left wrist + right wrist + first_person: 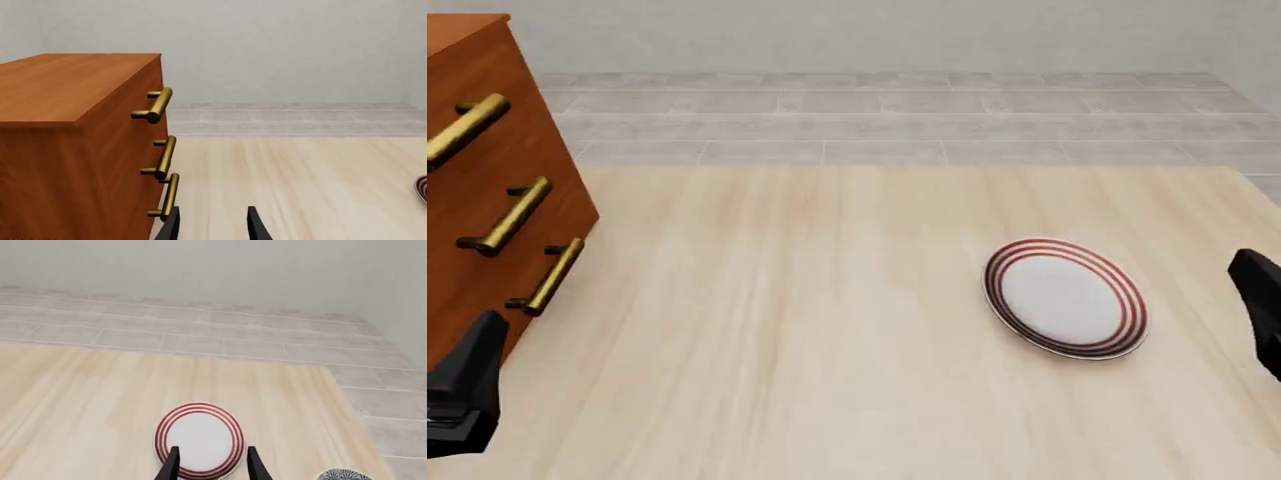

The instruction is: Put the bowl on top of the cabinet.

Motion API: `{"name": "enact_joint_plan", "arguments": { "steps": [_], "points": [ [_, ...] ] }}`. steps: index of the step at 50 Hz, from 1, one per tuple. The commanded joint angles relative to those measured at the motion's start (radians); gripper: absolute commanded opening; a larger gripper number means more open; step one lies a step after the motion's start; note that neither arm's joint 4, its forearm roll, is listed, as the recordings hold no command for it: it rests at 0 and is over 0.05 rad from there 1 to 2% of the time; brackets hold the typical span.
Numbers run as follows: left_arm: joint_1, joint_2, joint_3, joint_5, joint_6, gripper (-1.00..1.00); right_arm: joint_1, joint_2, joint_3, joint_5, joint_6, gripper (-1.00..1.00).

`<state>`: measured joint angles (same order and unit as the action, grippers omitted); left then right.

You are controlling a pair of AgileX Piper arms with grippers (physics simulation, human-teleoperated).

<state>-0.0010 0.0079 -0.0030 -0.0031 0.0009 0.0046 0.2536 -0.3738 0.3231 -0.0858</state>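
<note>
On the table point(827, 330) in front of you nothing is gripped yet, so I judge this the opening step, before any approach to the bowl point(343, 475); the bowl shows only as a black-and-white patterned sliver at the edge of the right wrist view, close to the table's right-hand edge and near your right gripper point(210, 462), and it is out of the front view altogether; a striped sliver at the edge of the left wrist view may be it or the plate, I cannot tell which. Your right gripper hangs to the right of the red-ringed plate point(1065, 297), its jaws parted with nothing between them; your left gripper point(212, 225) sits beside the cabinet point(487, 200), just by its lowest brass handle point(547, 277), jaws likewise parted and empty. The next move, as I read it, calls for swinging the right arm toward the bowl and taking it by the rim; then a high carry across to the cabinet's flat top, which stands well apart at the far left. Too little of the bowl is visible to say how it sits; a round bowl has no long axis to line up with, so any rim point should serve.
</note>
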Motion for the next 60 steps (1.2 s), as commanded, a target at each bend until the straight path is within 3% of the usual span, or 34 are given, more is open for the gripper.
{"name": "enact_joint_plan", "arguments": {
  "steps": [1,3,5,17,37,60],
  "points": [
    [-0.001,-0.001,0.001,-0.002,0.003,1.00,-0.033,0.070,-0.161,0.208,-0.087,1.00],
    [0.000,0.003,0.001,-0.003,0.000,1.00,-0.046,0.079,-0.199,0.255,-0.114,1.00],
    [-0.001,0.000,0.001,-0.002,0.001,1.00,-0.069,0.100,-0.252,0.330,-0.186,1.00],
    [-0.001,-0.003,0.000,0.001,0.002,1.00,-0.133,0.156,-0.369,0.489,-0.250,1.00],
    [-0.001,-0.003,0.000,0.001,0.003,1.00,-0.256,0.240,-0.322,0.481,-0.263,1.00],
    [-0.002,-0.004,0.001,0.001,0.003,1.00,-0.464,0.339,-0.310,0.465,-0.385,1.00]
  ]
}}
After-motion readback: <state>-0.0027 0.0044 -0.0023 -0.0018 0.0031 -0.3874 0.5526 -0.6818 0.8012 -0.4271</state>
